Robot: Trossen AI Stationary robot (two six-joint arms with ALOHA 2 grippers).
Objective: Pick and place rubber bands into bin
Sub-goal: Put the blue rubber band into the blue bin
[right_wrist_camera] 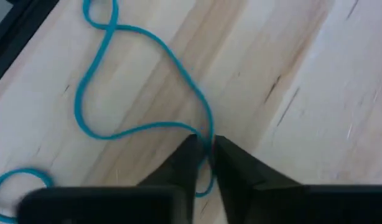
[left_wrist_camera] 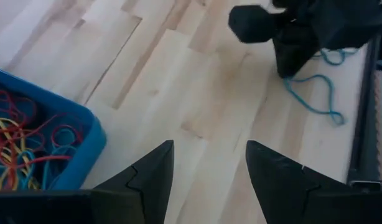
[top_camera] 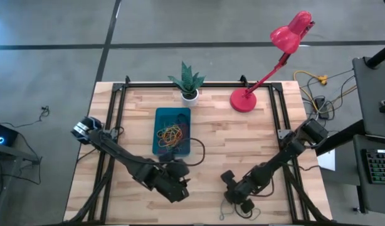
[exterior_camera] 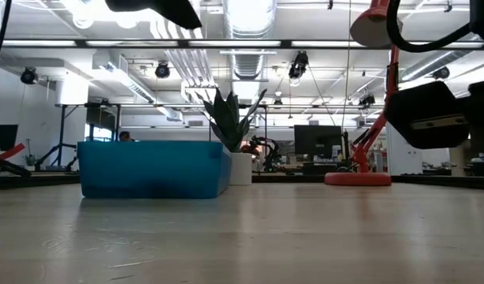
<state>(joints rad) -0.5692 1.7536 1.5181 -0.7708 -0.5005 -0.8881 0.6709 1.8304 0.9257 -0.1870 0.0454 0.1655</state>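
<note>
Right gripper [right_wrist_camera: 203, 146] low at table's near edge, jaws nearly closed, pinching blue rubber band [right_wrist_camera: 147, 43] strands between tips. I lift slowly, check loop comes clear. Bin [top_camera: 160, 116] far off to its left. Left gripper [left_wrist_camera: 209, 162] open, empty, beside bin.

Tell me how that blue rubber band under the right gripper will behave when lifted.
Likely floppy: the blue rubber band lies in loose, twisted curves on the table. Probably very light, being so thin. The right gripper pinches only where two strands meet, so the rest should dangle.
</note>
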